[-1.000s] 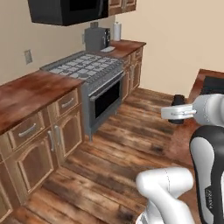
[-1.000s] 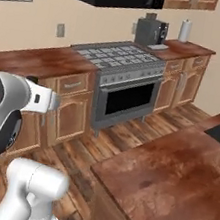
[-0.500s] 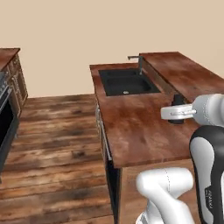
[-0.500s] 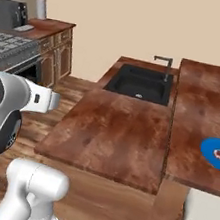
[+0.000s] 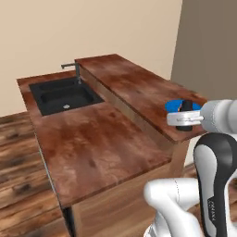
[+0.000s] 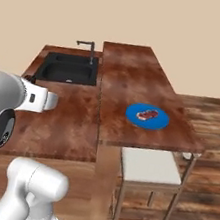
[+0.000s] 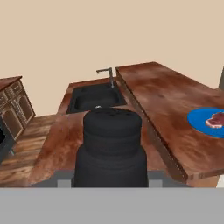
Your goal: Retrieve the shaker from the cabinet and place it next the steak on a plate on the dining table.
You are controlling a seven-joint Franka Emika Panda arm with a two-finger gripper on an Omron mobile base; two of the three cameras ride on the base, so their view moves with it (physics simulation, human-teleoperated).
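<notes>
Right now I am holding the small black cylindrical shaker (image 7: 112, 148) clamped upright in my two-finger gripper (image 5: 186, 119), up in the air beside the long dark reddish-brown dining table (image 6: 132, 80). On that table the round bright blue plate (image 6: 156, 121) is carrying the small marbled steak (image 6: 147, 113), well apart from the shaker.

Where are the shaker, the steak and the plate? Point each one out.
shaker (image 7: 112, 148), hand view, middle of its black body.
steak (image 6: 147, 114), right base view, centre of the meat.
plate (image 6: 133, 114), right base view, bare blue surface left of the steak.
</notes>
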